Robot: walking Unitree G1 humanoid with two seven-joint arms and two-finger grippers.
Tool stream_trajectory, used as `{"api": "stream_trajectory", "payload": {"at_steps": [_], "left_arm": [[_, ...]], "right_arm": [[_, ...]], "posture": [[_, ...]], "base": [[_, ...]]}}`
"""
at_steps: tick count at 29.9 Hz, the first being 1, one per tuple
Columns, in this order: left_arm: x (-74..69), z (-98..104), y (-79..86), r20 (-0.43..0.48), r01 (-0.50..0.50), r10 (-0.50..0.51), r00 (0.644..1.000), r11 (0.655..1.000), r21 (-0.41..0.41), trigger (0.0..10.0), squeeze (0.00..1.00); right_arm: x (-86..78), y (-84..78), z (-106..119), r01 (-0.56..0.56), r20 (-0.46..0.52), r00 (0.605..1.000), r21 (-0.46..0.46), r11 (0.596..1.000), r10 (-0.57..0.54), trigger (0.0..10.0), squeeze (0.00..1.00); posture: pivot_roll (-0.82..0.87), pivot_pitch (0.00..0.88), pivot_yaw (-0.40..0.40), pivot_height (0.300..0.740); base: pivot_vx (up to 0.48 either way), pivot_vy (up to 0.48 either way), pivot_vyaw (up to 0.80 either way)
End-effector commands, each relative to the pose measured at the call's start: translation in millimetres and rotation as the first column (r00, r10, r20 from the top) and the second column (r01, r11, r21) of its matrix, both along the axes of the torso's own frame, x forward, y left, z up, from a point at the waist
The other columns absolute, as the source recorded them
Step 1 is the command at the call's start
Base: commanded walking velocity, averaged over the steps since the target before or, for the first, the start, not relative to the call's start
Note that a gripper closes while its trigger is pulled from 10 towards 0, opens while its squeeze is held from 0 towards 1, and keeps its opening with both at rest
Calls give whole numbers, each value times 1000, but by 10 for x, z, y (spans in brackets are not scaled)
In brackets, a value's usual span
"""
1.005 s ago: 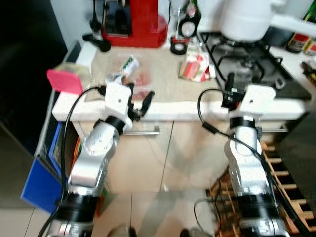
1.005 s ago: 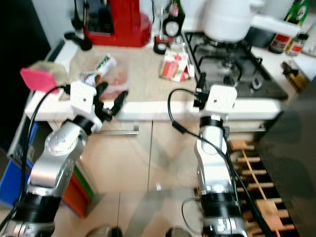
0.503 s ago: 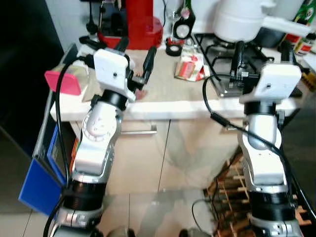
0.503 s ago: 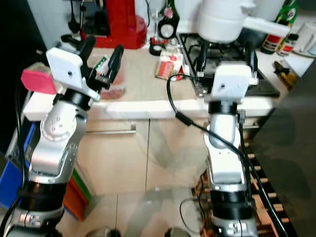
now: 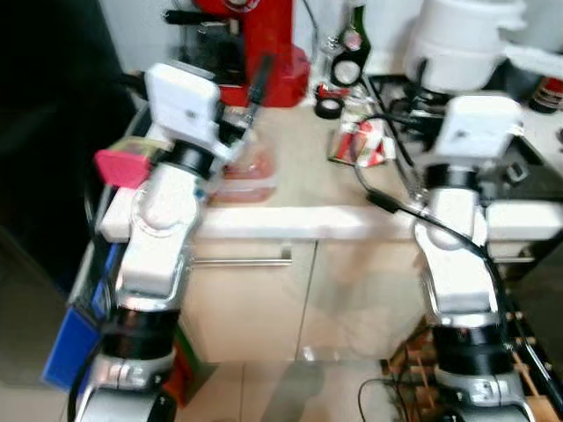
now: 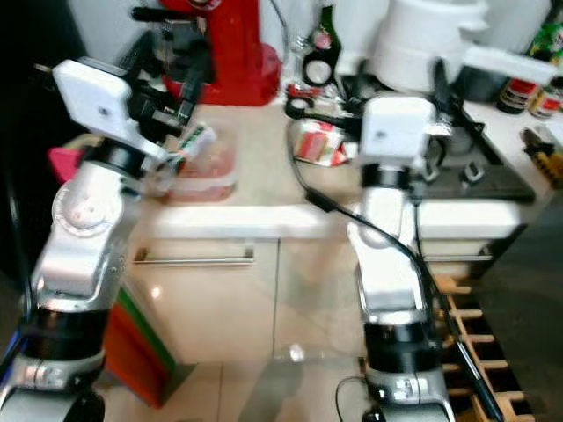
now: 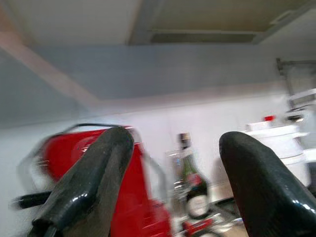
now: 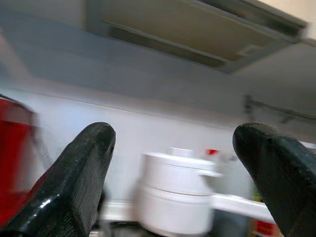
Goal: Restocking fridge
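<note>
Beige worktop [image 5: 299,180], pale front edge, cupboard doors below with a metal handle [image 5: 242,261]. Red coffee machine [image 5: 255,48] at the back, dark bottle [image 5: 354,35] and black roll of tape [image 5: 345,70] beside it. Clear tub of red food [image 6: 204,167] near the front edge, with a green-and-white packet [image 6: 192,141] resting on it. Red-and-white packet [image 5: 361,142] further along, next to the hob [image 6: 479,167]. White pot [image 6: 427,44] on the hob, long handle pointing right. Pink-lidded box [image 5: 125,165] at the worktop's left end. Left gripper [image 5: 233,92] raised above the tub, fingers [image 7: 94,182] spread wide, holding nothing. Right gripper [image 6: 400,75] raised in front of the pot, fingers [image 8: 79,173] likewise wide apart, nothing between them. Both wrist views blurred, facing the wall. Wooden rack [image 5: 413,360] low on the right.
</note>
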State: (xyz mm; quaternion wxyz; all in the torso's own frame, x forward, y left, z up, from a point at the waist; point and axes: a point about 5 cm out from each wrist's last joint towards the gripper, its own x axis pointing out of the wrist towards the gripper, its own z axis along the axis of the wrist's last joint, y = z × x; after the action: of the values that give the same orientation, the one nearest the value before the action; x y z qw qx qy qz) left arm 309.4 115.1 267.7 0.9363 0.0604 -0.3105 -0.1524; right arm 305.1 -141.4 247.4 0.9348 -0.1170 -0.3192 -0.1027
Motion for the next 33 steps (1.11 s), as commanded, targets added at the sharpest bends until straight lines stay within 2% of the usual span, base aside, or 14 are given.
{"api": "stream_trajectory", "payload": {"at_steps": [1,2,4,5,6,12,16,17,18,20,26,27,31,33], "left_arm": [[1,47,-103,17,29,-30,999,999,15,10000,0],[4,65,-115,31,8,-9,999,999,43,10000,0],[-5,104,-121,29,31,-32,999,999,20,10000,0],[-5,104,-121,29,31,-32,999,999,20,10000,0],[-13,120,-114,31,38,-39,999,999,31,10000,0],[10,87,-89,-19,57,-56,998,998,15,10000,0],[30,52,-70,-72,80,-78,994,997,19,10000,0],[30,52,-70,-72,80,-78,994,997,19,10000,0],[23,48,-17,-93,83,-80,992,996,29,10000,0],[24,53,36,-111,83,-78,991,995,47,10000,0],[-12,118,187,-118,79,-63,991,988,134,10000,0],[-12,118,187,-118,79,-63,991,988,134,10000,0],[-54,167,249,-125,81,-61,990,983,162,10000,0],[-64,174,258,-127,81,-60,990,982,168,10000,0]], "right_arm": [[30,-79,6,24,-16,1000,14,1000,-24,10000,0],[45,-80,22,10,-22,1000,50,999,-9,10000,0],[49,-92,59,-10,-28,1000,119,993,13,10000,0],[49,-92,59,-10,-28,1000,119,993,13,10000,0],[40,-84,85,-38,-28,999,177,983,43,10000,0],[62,-8,67,-135,-51,986,334,933,161,10000,0],[239,-68,-94,-103,-141,969,521,847,204,10000,0],[239,-68,-94,-103,-141,969,521,847,204,10000,0],[309,-72,-188,-76,-178,959,584,808,219,10000,0],[375,-63,-284,-49,-210,948,640,766,237,10000,0],[442,139,-435,-55,-235,909,752,657,344,10000,0],[442,139,-435,-55,-235,909,752,657,344,10000,0],[452,241,-504,-48,-225,889,821,569,399,10000,0],[456,261,-510,-49,-223,886,826,562,406,10000,0]], "posture": [[-3,0,7,740],[-4,0,5,740],[2,0,5,740],[2,0,5,740],[1,0,12,740],[3,9,35,740],[31,32,72,740],[31,32,72,740],[53,48,92,740],[72,57,99,740],[136,88,126,740],[136,88,126,740],[162,111,136,740],[164,114,138,740]], "base": [[461,0,0],[461,0,0],[0,0,0],[0,0,0],[0,0,0],[0,0,0],[0,0,0],[0,0,0],[0,0,0],[0,0,0],[0,0,0],[0,0,0],[0,0,0],[0,0,0]]}}
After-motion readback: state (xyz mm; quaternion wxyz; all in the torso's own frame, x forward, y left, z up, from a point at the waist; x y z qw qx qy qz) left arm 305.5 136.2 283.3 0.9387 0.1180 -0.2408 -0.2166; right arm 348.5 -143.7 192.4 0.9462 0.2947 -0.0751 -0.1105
